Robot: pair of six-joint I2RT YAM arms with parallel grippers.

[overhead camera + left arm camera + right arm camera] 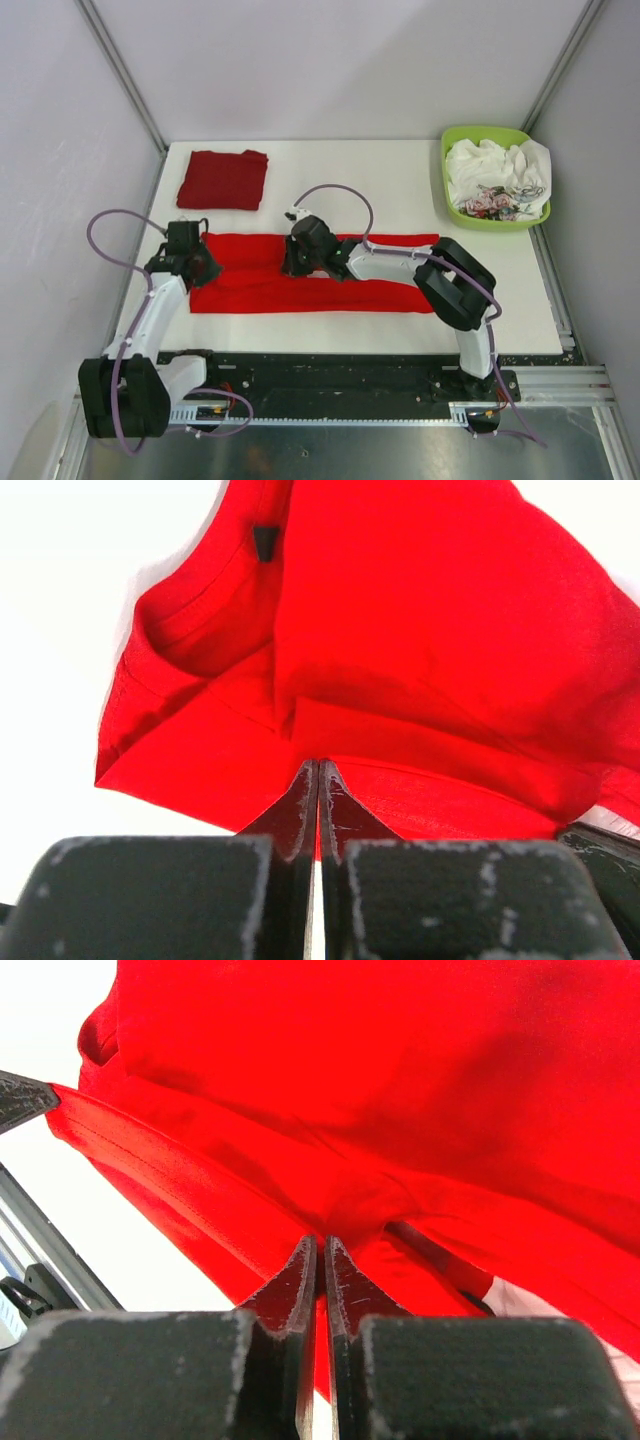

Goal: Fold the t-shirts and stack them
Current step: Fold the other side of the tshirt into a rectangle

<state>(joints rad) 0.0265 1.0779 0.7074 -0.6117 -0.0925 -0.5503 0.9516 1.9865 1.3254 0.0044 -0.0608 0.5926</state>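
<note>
Bright red t-shirt point(380, 290) lies folded into a long band across the near half of the white table point(380, 190). Left gripper point(319, 770) pinches its left end, jaws closed on the cloth. Right gripper point(320, 1245) pinches a fold near the band's middle, jaws likewise closed on cloth. Darker red t-shirt point(222, 179) lies folded at the back left, apart from the band. Lime-green basket point(445, 170) of crumpled white cloth stands at the back right.

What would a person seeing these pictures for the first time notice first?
The bright red t-shirt lies in a long band across the middle, pinched by the left gripper at its left end and the right gripper near its centre. Behind it, far left, lies a folded darker red t-shirt; far right stands a lime-green basket of white cloth.
</note>
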